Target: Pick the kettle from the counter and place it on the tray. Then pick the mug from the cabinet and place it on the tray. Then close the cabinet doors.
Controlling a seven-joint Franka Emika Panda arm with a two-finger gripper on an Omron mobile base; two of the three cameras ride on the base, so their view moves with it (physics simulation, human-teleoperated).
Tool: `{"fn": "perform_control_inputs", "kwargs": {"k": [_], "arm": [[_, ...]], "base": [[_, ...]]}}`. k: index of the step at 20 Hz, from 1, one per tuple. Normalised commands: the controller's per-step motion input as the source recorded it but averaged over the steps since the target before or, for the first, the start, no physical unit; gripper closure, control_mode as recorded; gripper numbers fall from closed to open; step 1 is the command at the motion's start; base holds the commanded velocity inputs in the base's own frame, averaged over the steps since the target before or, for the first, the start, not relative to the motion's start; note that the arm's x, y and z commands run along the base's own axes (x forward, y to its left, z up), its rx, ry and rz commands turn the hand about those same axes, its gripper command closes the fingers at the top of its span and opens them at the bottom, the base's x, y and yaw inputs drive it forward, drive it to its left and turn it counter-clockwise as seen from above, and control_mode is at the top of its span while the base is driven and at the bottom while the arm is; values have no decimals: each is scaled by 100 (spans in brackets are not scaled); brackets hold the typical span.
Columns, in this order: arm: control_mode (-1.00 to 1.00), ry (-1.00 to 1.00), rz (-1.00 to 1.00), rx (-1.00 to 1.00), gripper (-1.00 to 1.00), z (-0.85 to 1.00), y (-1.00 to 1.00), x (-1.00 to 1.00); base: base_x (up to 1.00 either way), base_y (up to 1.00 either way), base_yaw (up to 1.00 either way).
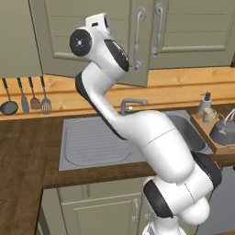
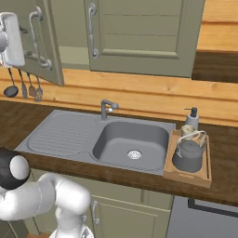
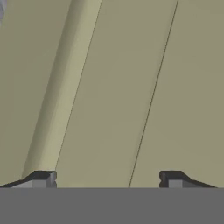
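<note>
Left base view: white arm rises from lower right, hand up against the sage-green panelled left cabinet door (image 1: 87, 41), which stands ajar w/ its lower edge swung out over the orange plank wall. The right door (image 1: 193, 34) sits flush; both carry long grey bar handles. Small squat grey metal kettle (image 1: 223, 131) and cream-beige mug (image 1: 209, 114) sit on the light wooden rimmed tray (image 1: 202, 123) at far right, on the dark brown wooden counter (image 1: 23, 156), well apart from the hand.

Right base view: the hand's white body shows at the upper left edge, just beside the ajar door's bar handle (image 2: 38, 42). Kettle sits on the tray, right of the grey steel sink basin (image 2: 132, 139); mug behind kettle, near the white soap pump bottle (image 2: 192, 118).

Hand view: gripper (image 3: 107, 179) faces a flat sage-green door panel at close range. Both dark fingertips (image 3: 43, 178) stand wide apart, nothing between them. Contact w/ the panel cannot be told.
</note>
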Motion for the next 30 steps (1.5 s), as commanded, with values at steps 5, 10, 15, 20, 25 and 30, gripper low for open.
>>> {"fn": "perform_control_inputs", "kwargs": {"k": [5,10,15,20,25,30], "arm": [[-100,5,17,3,-100,0,-61,77],[-100,4,13,2,-100,0,-54,77],[-100,8,8,0,-100,-3,-38,87],[-100,9,5,0,-100,-8,-29,95],[-100,4,4,0,-100,-14,-27,76],[-100,0,2,0,-100,-57,-24,6]], "base": [[0,0,0],[0,0,0],[0,0,0],[0,0,0],[0,0,0],[0,0,0]]}}
